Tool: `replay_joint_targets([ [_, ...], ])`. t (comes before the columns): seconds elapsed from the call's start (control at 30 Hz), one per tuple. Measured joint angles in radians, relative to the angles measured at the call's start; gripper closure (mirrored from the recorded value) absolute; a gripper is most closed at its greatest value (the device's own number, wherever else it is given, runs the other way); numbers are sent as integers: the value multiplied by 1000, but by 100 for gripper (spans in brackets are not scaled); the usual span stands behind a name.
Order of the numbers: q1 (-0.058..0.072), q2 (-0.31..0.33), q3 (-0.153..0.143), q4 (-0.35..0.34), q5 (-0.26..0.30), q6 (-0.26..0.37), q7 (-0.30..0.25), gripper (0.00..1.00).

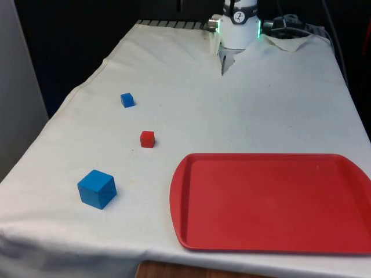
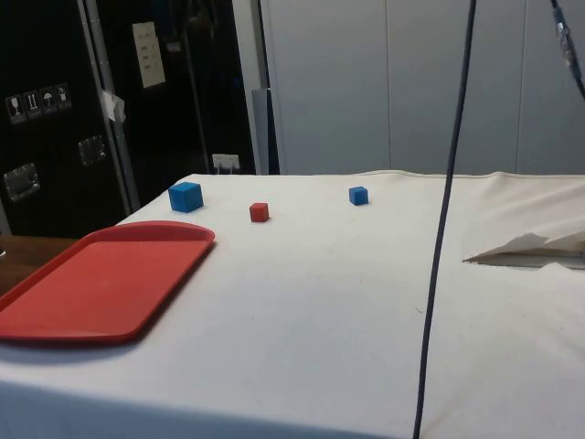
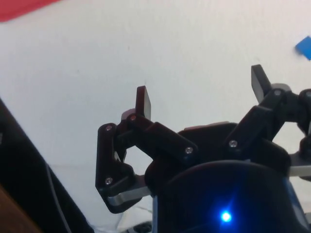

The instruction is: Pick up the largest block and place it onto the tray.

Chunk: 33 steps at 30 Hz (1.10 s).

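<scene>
Three blocks [image 1: 97, 189] lie left of the tray [image 1: 272, 202].

A large blue block [image 1: 97, 189], a cube, sits flat on the white-clothed desk [image 1: 243, 110] near the front view's lower left, one corner turned toward the camera. A flat red tray [image 1: 272, 202] with a raised rim lies near it on the front view's right, apart from it.

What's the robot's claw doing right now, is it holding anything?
Gripper: open, holding nothing, above bare cloth.
</scene>
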Motion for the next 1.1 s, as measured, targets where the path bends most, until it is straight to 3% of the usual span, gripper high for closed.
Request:
replay_joint_targets([
  [0.67, -27, 209, -104, 174, 129, 17, -107, 0],
  [0.77, -36, 252, -126, 208, 162, 20, -130, 0],
  [1.1, -45, 306, -168, 229, 221, 64, -177, 0],
])
